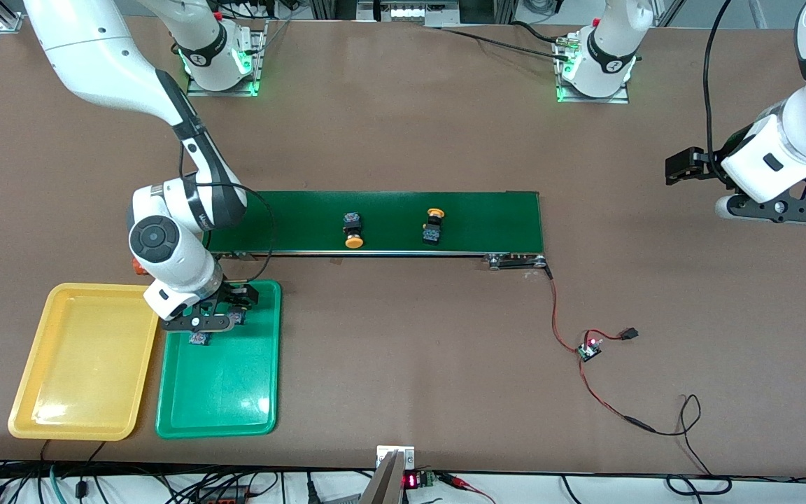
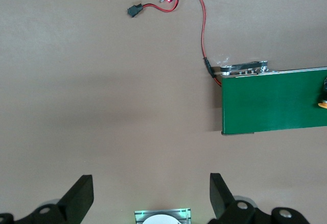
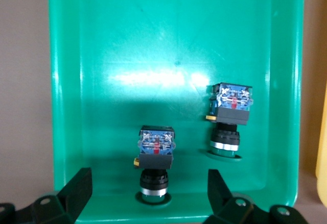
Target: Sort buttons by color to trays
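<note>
Two green-capped buttons [image 3: 156, 152] [image 3: 231, 109] lie on their sides in the green tray [image 3: 153, 45], near its rim closest to the belt. My right gripper [image 3: 149, 193] hangs low over that tray, open, its fingers on either side of one button without touching it. In the front view this gripper [image 1: 199, 325] covers most of both buttons. The yellow tray [image 1: 81, 364] lies beside the green tray [image 1: 221, 392]. Two yellow-capped buttons [image 1: 353, 231] [image 1: 434, 225] lie on the dark-green belt [image 1: 501, 217]. My left gripper [image 1: 775, 210] waits open above bare table at the left arm's end.
A small circuit board [image 1: 590, 348] with red and black wires lies on the table, nearer the front camera than the belt's end. In the left wrist view the belt's end [image 2: 276, 101] and its roller bracket [image 2: 245, 70] show, with the left gripper [image 2: 152, 196] over brown table.
</note>
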